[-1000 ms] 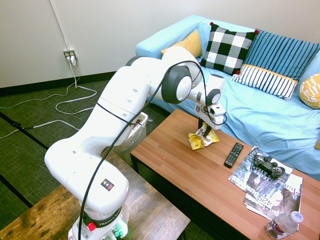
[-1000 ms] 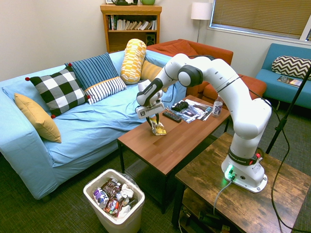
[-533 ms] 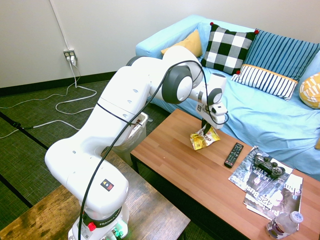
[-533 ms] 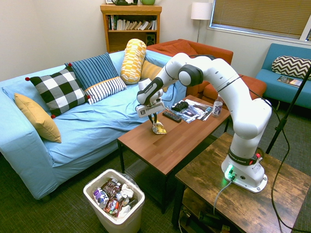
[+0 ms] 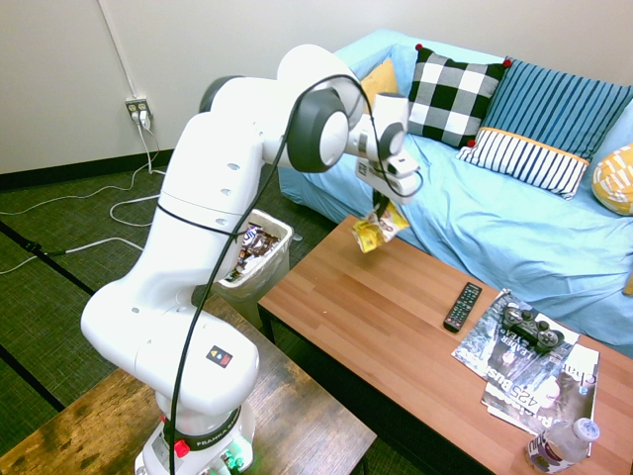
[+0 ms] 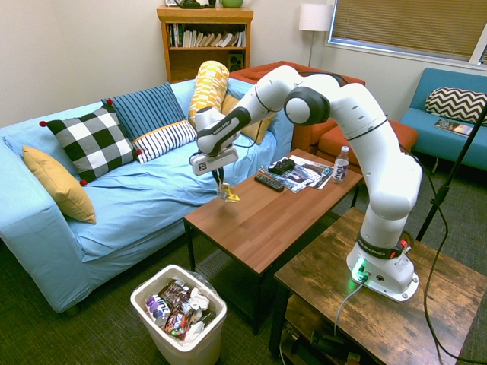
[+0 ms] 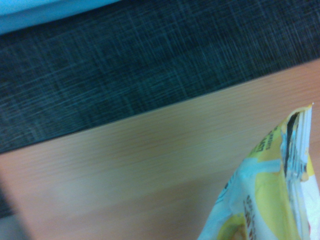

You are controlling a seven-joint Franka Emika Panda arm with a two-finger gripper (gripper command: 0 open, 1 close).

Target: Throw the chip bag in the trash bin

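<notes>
A blue sofa (image 6: pixel 114 190) backs the living room. On the floor stands the trash bin (image 6: pixel 179 315) (wrappers inside), and above the wooden desk (image 6: pixel 274 217) edge the gripper (image 6: pixel 219 180) pinches the chip bag (image 6: pixel 227 195), hanging clear of the wood.

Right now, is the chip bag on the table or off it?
Off it. The chip bag hangs from the end effector, clear of the coffee table near its sofa-side edge, not yet over the trash bin.

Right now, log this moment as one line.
gripper: shut on chip bag | bag: lifted above coffee table | trash bin: not reached
</notes>
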